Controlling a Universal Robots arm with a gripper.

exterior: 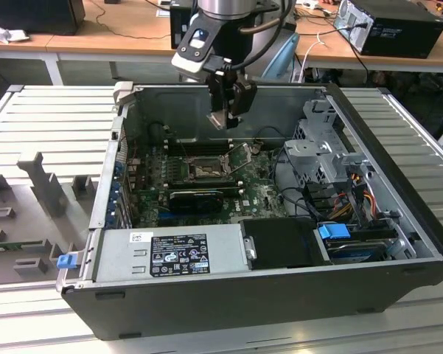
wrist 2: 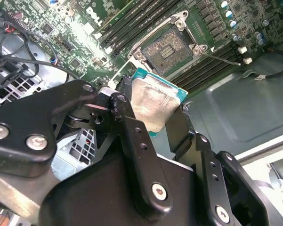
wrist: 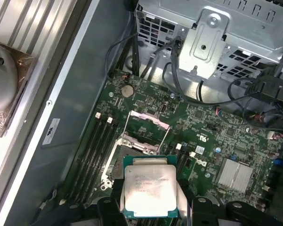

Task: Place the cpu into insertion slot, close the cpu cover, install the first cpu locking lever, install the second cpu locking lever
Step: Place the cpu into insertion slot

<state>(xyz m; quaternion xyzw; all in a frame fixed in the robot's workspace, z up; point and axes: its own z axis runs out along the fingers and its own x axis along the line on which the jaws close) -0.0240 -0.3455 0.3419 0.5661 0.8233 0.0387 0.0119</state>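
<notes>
Pincer (wrist 2: 153, 113): pinching the cpu (wrist 2: 153, 101) by two opposite edges, hovering in the case (exterior: 398, 221).
Cpu: flat between the fingers, clear of the board (wrist: 212, 136).
Slot (wrist 2: 172, 49): below the pincer and a little ahead, contacts bare.
Cover (wrist: 147, 123): tipped open beyond the slot.
Lever (wrist 2: 223, 59): looks unlatched.
Progress: cpu carried but not seated; seating, cover and both levers remain.

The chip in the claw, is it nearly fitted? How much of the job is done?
Done: the cpu is picked up, gripped edge to edge in the claw. In hand: it hangs above the motherboard, near the insertion slot, whose contact field lies bare. Left: the cpu is not yet seated, the cpu cover stands open, and a locking lever sticks out unlatched.
</notes>
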